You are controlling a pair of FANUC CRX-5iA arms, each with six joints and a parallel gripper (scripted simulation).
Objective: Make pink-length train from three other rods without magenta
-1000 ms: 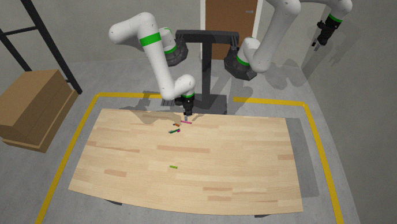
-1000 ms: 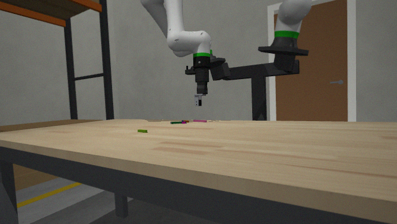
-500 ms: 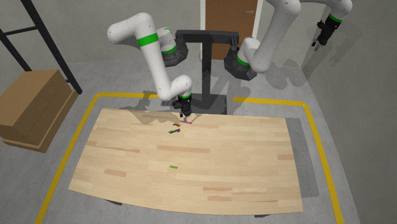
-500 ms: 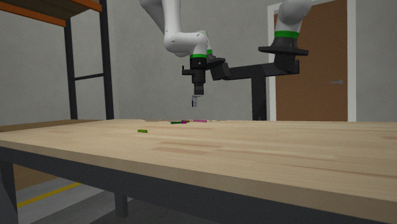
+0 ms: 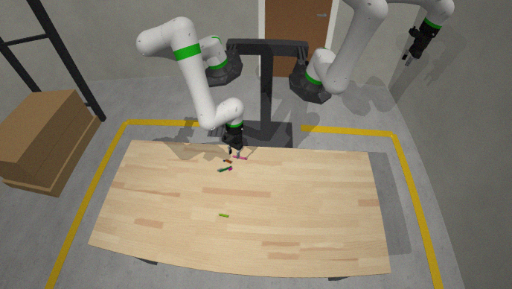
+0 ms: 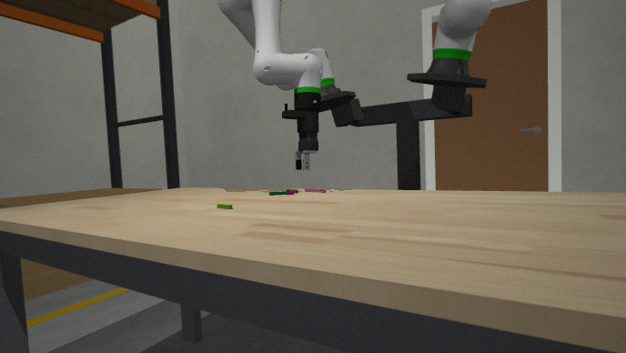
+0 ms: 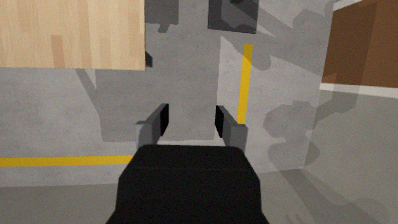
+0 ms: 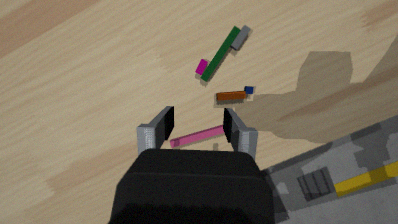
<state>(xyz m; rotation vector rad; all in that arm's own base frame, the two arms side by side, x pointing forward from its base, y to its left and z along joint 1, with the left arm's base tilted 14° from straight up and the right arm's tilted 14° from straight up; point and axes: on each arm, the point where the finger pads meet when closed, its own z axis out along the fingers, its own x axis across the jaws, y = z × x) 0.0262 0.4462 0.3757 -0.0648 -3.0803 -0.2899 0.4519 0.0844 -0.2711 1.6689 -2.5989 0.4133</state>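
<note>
Both pincers are spread, with nothing between the fingers of either. The right pincer (image 5: 234,153) (image 6: 303,166) (image 8: 198,117) points downward and is raised above the surface (image 5: 242,238) (image 6: 318,255) (image 7: 100,30) (image 8: 75,75), over the area of the rod group near the edge by the arms' stand (image 5: 266,89) (image 6: 408,155). The left pincer (image 5: 407,59) (image 7: 192,114) is well apart from the rods, beyond the edge of the surface, with floor between its fingers in its wrist view. The pink rod (image 5: 240,157) (image 6: 315,190) (image 8: 197,136) lies flat, nearest that edge; in the right wrist view one finger of the right pincer overlaps one end of it. Near it lies the orange rod (image 5: 228,161) (image 6: 295,191) (image 8: 231,96), with the blue rod (image 5: 224,160) (image 8: 249,90) just beside one of its ends and slightly offset; whether the two touch cannot be told. The green rod (image 5: 225,169) (image 6: 278,193) (image 8: 221,53) lies flat, set at an angle to the orange rod. Along one side of it, at one end, is the grey rod (image 5: 219,170) (image 8: 240,38); close to its opposite side, near the other end, is the magenta rod (image 5: 230,168) (image 6: 290,193) (image 8: 201,67). The lime rod (image 5: 223,215) (image 6: 225,206) lies flat and alone, well apart from the group, farther from the stand. The three-rod train is not assembled.
</note>
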